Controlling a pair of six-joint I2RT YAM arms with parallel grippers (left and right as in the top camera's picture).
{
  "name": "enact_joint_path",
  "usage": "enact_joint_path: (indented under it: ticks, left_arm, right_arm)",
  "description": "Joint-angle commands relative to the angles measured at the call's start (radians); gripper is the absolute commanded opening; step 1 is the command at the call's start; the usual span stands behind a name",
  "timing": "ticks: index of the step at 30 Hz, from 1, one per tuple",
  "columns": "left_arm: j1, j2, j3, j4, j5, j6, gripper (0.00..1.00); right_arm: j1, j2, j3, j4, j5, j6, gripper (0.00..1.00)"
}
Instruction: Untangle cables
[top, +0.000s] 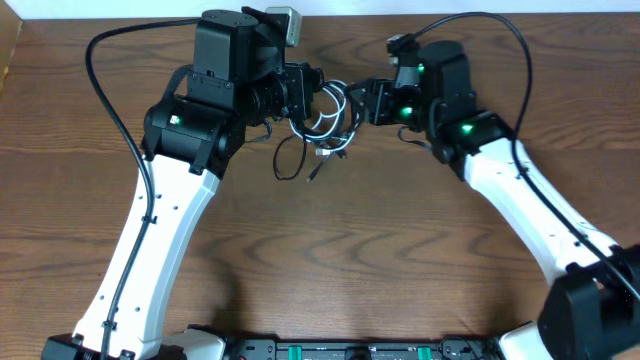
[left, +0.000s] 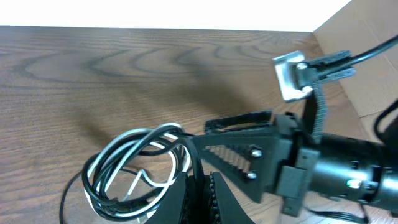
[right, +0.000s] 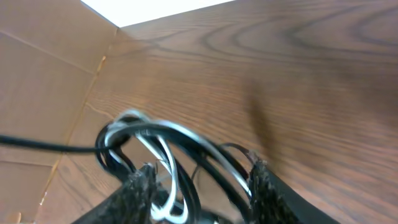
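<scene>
Cables (top: 325, 125) sit bunched as a black-and-white coil in the upper centre of the overhead frame, between both grippers; the left gripper (left: 200, 186) is pinched tight on the coil's near edge; the right gripper (right: 202, 177) stands half wide, several strands lying between its jaws, none clearly pressed; we judge the risk to be black and white strands caught together, so that pulling apart tightens the knot; the trailing loop could also drag on the table (top: 400, 260).
</scene>
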Motion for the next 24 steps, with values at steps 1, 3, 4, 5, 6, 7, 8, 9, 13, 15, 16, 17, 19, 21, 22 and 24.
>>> enact_joint_path:
  ticks: [1,3,4,5,6,7,8,9,13,15,16,17,19,21,22,24]
  left_arm:
    - [0.002,-0.015,0.011,0.005,0.006,-0.014,0.07]
    - [0.002,-0.015,0.011,0.005,0.006,-0.014,0.07]
    - [0.002,-0.015,0.011,0.004,0.006,-0.014,0.07]
    - [0.002,-0.015,0.011,0.004,0.006,-0.014,0.07]
    - [0.002,-0.015,0.011,0.004,0.006,-0.015,0.07]
    - [0.002,-0.015,0.011,0.002,0.006,-0.015,0.07]
    - [0.002,-0.015,0.011,0.002,0.006,-0.015,0.07]
    - [0.002,-0.015,0.011,0.001,0.006,-0.016,0.07]
    - [0.002,-0.015,0.011,0.001,0.006,-0.022,0.07]
    - [0.002,-0.015,0.011,0.0,0.006,-0.023,0.07]
    - [0.002,-0.015,0.011,-0.002,0.006,-0.023,0.07]
    - [0.002,-0.015,0.011,-0.003,0.006,-0.024,0.07]
    - [0.002,-0.015,0.011,-0.004,0.007,-0.026,0.07]
    - [0.002,-0.015,0.011,-0.006,0.006,-0.026,0.07]
    - [0.002,-0.015,0.011,-0.007,0.006,-0.026,0.07]
    - [0.002,-0.015,0.011,-0.011,0.006,-0.026,0.07]
  right_arm:
    - [0.026,0.034,0.016,0.02,0.013,0.057,0.44]
    - [0.035,0.047,0.016,0.032,0.014,0.06,0.42]
    - [0.037,0.049,0.016,0.034,0.014,0.06,0.42]
    - [0.038,0.051,0.016,0.037,0.014,0.059,0.41]
    - [0.039,0.051,0.016,0.037,0.015,0.06,0.4]
    - [0.04,0.051,0.016,0.036,0.019,0.059,0.38]
    - [0.041,0.051,0.016,0.037,0.023,0.059,0.36]
    - [0.042,0.051,0.016,0.037,0.025,0.059,0.35]
    - [0.042,0.051,0.016,0.04,0.025,0.059,0.34]
    - [0.042,0.051,0.016,0.045,0.025,0.059,0.34]
    - [0.042,0.051,0.016,0.047,0.025,0.059,0.34]
    - [0.042,0.051,0.016,0.047,0.025,0.059,0.34]
    - [0.042,0.051,0.016,0.047,0.025,0.059,0.33]
    - [0.042,0.051,0.016,0.044,0.026,0.059,0.31]
    - [0.042,0.051,0.016,0.04,0.027,0.058,0.3]
    - [0.042,0.051,0.016,0.027,0.029,0.053,0.26]
